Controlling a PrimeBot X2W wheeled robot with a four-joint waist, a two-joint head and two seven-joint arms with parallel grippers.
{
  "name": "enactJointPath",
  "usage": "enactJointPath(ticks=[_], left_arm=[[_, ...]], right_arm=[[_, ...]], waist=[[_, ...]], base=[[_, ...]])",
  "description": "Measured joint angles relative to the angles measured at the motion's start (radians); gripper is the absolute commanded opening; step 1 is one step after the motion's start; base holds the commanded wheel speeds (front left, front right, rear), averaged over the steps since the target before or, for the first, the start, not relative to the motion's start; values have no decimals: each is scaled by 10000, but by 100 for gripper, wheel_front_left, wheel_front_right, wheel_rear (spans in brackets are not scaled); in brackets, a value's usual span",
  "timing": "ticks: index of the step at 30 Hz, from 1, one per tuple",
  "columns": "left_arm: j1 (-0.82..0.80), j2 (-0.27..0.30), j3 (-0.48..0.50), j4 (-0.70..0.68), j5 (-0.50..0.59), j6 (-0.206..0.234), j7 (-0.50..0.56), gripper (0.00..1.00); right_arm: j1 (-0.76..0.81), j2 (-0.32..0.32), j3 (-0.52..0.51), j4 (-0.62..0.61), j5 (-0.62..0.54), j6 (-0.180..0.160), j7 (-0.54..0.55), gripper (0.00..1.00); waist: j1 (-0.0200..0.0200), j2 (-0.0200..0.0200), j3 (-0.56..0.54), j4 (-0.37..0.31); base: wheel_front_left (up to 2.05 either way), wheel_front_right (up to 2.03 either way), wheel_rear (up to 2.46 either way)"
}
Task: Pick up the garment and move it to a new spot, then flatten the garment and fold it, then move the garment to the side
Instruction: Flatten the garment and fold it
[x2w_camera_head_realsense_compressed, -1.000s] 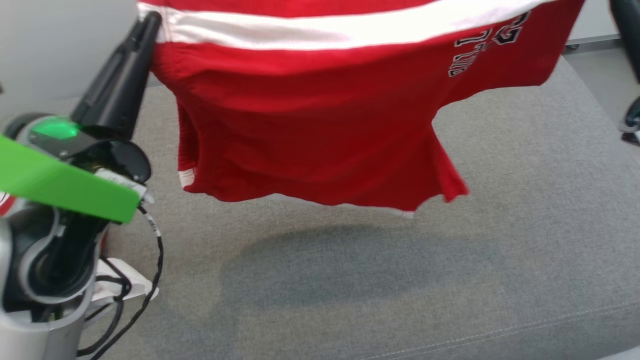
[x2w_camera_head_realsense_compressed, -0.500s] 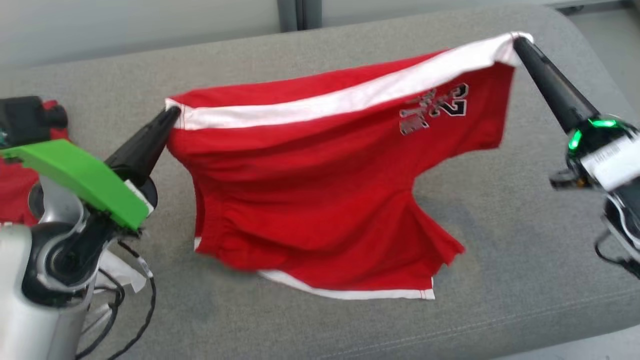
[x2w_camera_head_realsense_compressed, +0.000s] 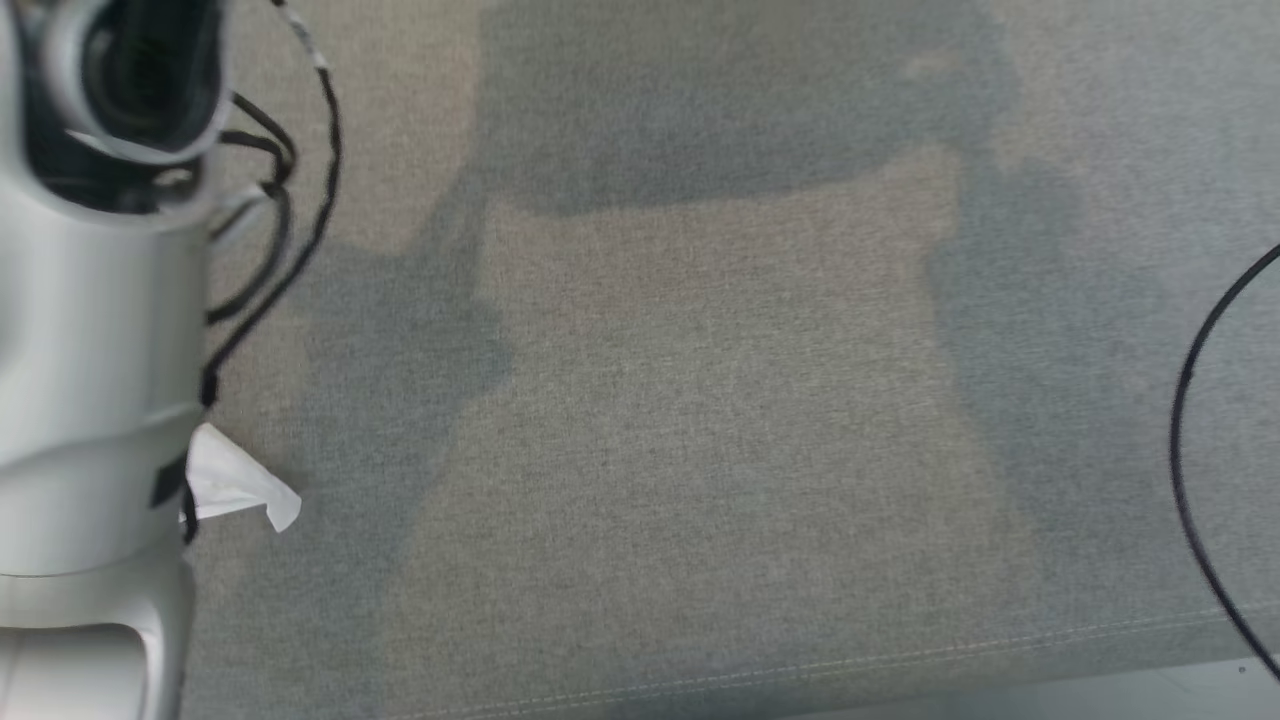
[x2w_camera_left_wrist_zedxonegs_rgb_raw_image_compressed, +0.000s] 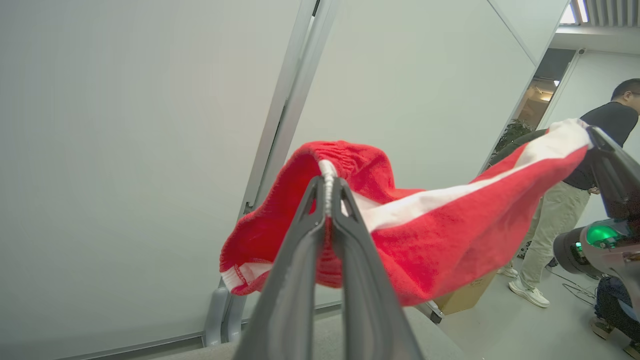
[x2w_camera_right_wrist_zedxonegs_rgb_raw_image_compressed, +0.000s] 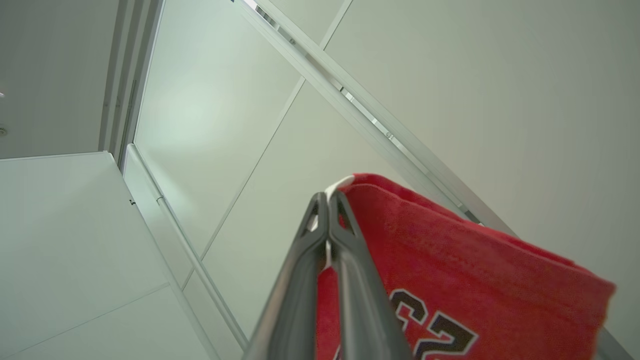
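Garment (x2w_camera_left_wrist_zedxonegs_rgb_raw_image_compressed: 440, 235) hangs stretched mid-frame in my left wrist view. My left pincer (x2w_camera_left_wrist_zedxonegs_rgb_raw_image_compressed: 328, 186) and right pincer (x2w_camera_right_wrist_zedxonegs_rgb_raw_image_compressed: 328, 200) each pinch only its edge, so a sharp tug could slip it free.

- Your head camera tilts steeply down, close over the grey cushion (x2w_camera_head_realsense_compressed: 700, 450); the pale left forearm (x2w_camera_head_realsense_compressed: 90, 400) shows at its left edge.
- Your left wrist camera looks along the left gripper (x2w_camera_left_wrist_zedxonegs_rgb_raw_image_compressed: 327, 192), slightly upward at the white wall panels (x2w_camera_left_wrist_zedxonegs_rgb_raw_image_compressed: 125, 150); a person (x2w_camera_left_wrist_zedxonegs_rgb_raw_image_compressed: 555, 220) stands far off at the right.
- Your right wrist camera looks along the right gripper (x2w_camera_right_wrist_zedxonegs_rgb_raw_image_compressed: 327, 200), steeply upward.
- Both wrist views share the red garment (x2w_camera_left_wrist_zedxonegs_rgb_raw_image_compressed: 440, 240), close at the fingertips, and the white wall panels.
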Motion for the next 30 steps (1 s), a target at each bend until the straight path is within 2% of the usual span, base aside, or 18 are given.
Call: enactJointPath(ticks=[4,6,10,14,17,21,24,30], left_arm=[[919,-295,-640,357,90,-330,-614,0],[2004,-568,-738,731,-17,-414,-926,0],[4151,-606,-1060,1360,-23,-819,-1582,0],[5135,-336,-999,1998,-56,-1377,-2456,0],[5331,-355,-686,2205,-221,-1687,-3106,0],[5451,-351,-454,2499,-414,-2123,-3638,0],[5773,-357,-303,2640,-844,-2194,-3795,0],[6689,-345,-740,2598,-1085,-2383,-3797,0]], right_arm=[[1123,466,708,180,-123,75,15,0],[2273,512,888,322,-29,75,15,0],[4730,545,1168,669,263,113,15,0],[6237,518,1618,1197,180,828,15,0],[6515,451,1628,1312,105,1459,10,0],[6682,228,1687,1599,-92,2025,0,0],[7008,-196,1705,1873,-274,2263,0,0],[7675,-1057,1676,2023,-278,2324,61,0]], waist=[[0,0,551,147],[0,0,833,187],[0,0,1387,202],[0,0,1838,104],[0,0,1941,-62],[0,0,1745,-192],[0,0,1451,-236],[0,0,703,-179]], base=[[0,0,0],[0,0,0],[0,0,0],[0,0,0],[0,0,0],[0,0,0],[0,0,0],[0,0,0]])
